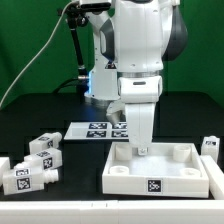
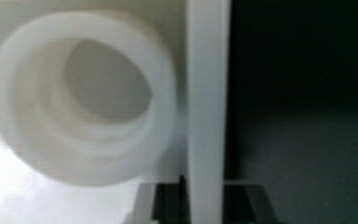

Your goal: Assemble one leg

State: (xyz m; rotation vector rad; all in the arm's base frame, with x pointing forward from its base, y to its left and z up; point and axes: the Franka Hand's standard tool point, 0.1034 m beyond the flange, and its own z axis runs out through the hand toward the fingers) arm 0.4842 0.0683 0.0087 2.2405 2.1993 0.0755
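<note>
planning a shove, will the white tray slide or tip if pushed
The tray probably slides rather than tips: it sits low and wide on the table. It looks like rigid moulded plastic, so likely stiff. Its smooth walls may be slippery.

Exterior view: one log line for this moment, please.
gripper: down at tray rim | closure: unclear | legs: loose beside tray

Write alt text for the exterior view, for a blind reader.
A white robot arm holds its pincer down at the far edge of a large white square tray on a black table. Small white tagged legs lie at the exterior view's left.
</note>
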